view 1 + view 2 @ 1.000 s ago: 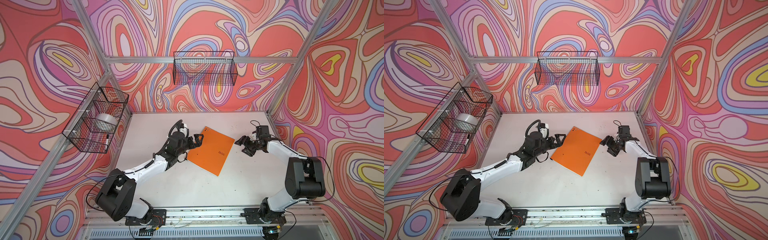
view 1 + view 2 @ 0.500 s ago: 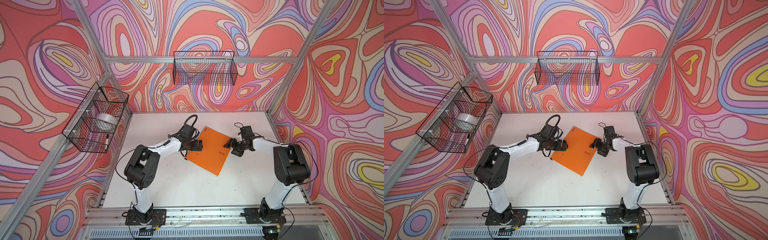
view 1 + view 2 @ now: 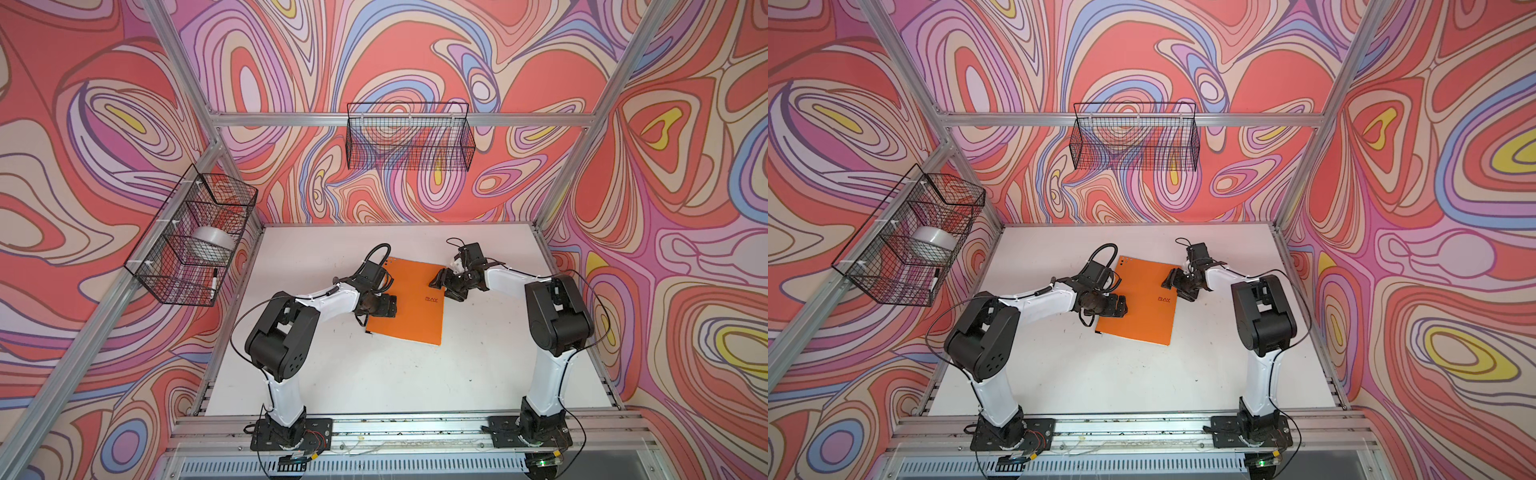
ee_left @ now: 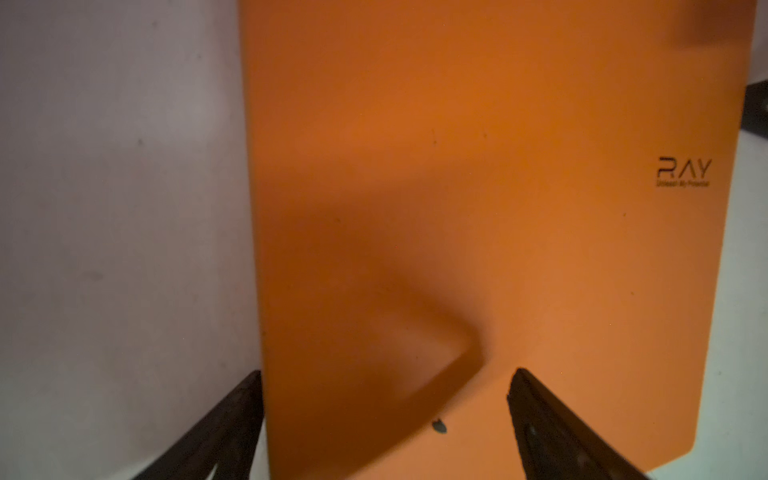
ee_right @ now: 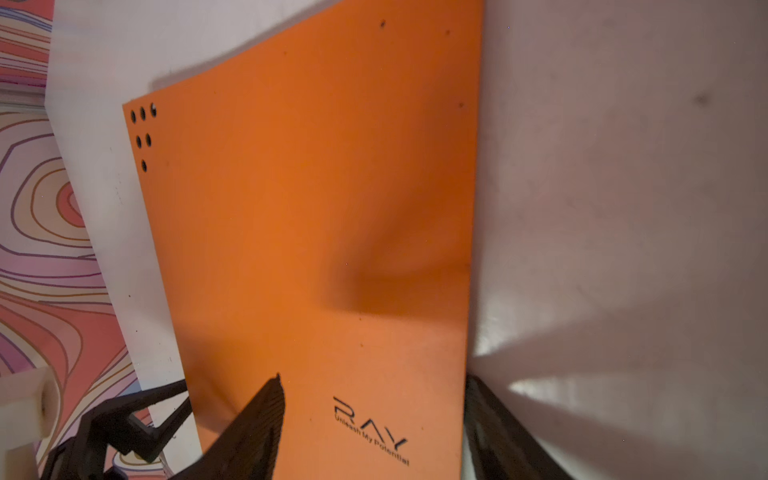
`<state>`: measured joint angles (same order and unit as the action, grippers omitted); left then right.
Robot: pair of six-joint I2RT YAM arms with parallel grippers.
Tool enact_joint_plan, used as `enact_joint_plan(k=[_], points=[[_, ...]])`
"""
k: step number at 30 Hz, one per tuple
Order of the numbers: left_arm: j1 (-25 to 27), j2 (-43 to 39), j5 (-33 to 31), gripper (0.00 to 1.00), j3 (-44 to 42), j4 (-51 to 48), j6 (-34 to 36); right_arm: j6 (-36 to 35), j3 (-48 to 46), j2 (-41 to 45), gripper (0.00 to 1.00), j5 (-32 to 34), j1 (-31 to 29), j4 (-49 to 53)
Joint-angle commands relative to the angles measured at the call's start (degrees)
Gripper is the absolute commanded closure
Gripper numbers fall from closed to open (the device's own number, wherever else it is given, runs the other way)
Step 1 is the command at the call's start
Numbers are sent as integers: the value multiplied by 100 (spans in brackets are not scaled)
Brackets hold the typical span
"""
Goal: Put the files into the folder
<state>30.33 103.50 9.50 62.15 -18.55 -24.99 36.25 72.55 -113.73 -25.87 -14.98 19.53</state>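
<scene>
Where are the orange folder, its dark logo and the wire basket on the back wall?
folder (image 3: 413, 320): in a top view, bare middle of its cover.
logo (image 4: 683, 168): left wrist view, on the printed letters.
wire basket (image 3: 409, 145): in a top view, its front mesh.

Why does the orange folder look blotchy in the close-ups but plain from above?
Left wrist view: a broad soft shadow falls across the thin flat orange folder, in dim light with slight blur. Right wrist view: another dark patch near its edge. Both top views: evenly lit, sharp.

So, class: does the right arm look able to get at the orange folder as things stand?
Probably yes: the right end effector, open, straddles the folder at its edge, with nothing in between.
</scene>
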Motion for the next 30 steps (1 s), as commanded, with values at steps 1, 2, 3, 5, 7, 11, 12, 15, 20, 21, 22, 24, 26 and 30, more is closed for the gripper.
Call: enact_joint_plan(k=[1,2,3,5,7,11,12,15,20,21,22,24,26,30], points=[[8,-434,-88,10,-456,-211,-262,0,-73,-338,30,9,-314,296],[9,-583,-156,10,-626,-204,-352,63,-108,-328,30,6,-419,259],[8,-730,-204,10,-790,-187,-434,134,-146,-319,30,-6,-525,206],[9,-993,-262,10,-1072,-133,-538,340,-288,-247,30,-10,-681,42],[8,-1196,-179,10,-1275,-36,-588,563,-515,-103,30,-4,-708,-212],[11,-1531,-212,8,-1281,-184,-689,406,-409,25,26,407,-698,69],[5,-1622,-320,5,-1238,-253,-728,325,-300,52,25,529,-699,228],[-108,-2037,-739,0,-984,-576,-824,115,9,349,2,973,-662,552],[-286,-3117,-2127,0,-647,-846,-730,-179,-86,1706,2,1908,-293,545],[-313,-3318,-2472,0,-675,-791,-721,-235,-168,1959,2,1975,-166,477],[-349,-3541,-2937,0,-781,-687,-723,-333,-273,2278,2,2164,34,430],[-488,-3935,-3801,0,-1100,-426,-758,-607,-550,2789,2,2914,249,227],[-597,-4281,-4623,0,-1642,240,-497,-878,-1044,3324,2,3913,402,-217],[-1085,-4543,-4836,0,-2725,1798,-164,-1850,-2552,3861,2,5012,546,-2246]])
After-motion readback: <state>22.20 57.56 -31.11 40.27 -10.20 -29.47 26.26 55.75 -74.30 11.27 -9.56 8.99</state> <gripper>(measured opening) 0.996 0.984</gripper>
